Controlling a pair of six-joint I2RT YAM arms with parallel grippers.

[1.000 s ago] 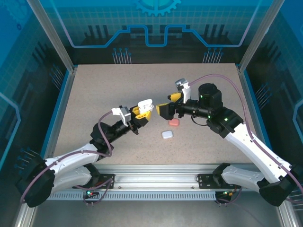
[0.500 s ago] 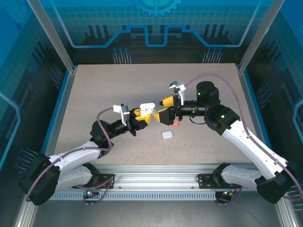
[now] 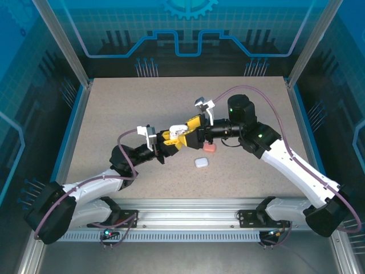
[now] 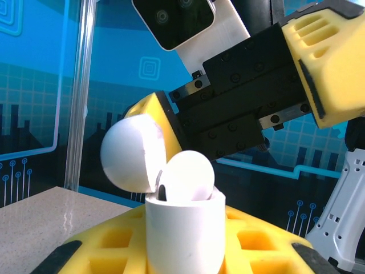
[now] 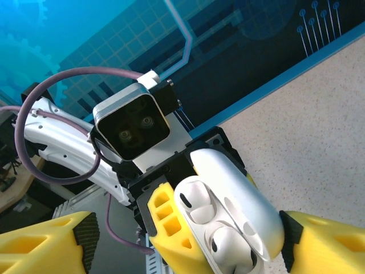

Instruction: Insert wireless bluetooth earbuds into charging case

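The left arm reaches in from the left of the open charging case (image 3: 178, 130). The left gripper (image 3: 173, 137) is pinched on the case body, holding it above the table (image 3: 114, 108). In the left wrist view the case stands upright between the yellow fingers (image 4: 108, 242). Its lid (image 4: 131, 151) is swung open to the left, and the rounded head of an earbud (image 4: 185, 177) rises out of the case mouth. In the right wrist view two white earbuds (image 5: 197, 205) sit side by side in the wells of the case, with the lid lying open along their right side. Just right of the case is the right gripper (image 3: 191, 129). Its jaws are spread, with one yellow finger (image 5: 48, 242) well apart from the case on one side. The other finger (image 5: 325, 242) is just beside the lid; whether it touches cannot be told. Further right of the held case and below it, a pink case (image 3: 210, 147) lies closed on the table. A closed white case (image 3: 201, 162) lies near it on its near side, apart from it.
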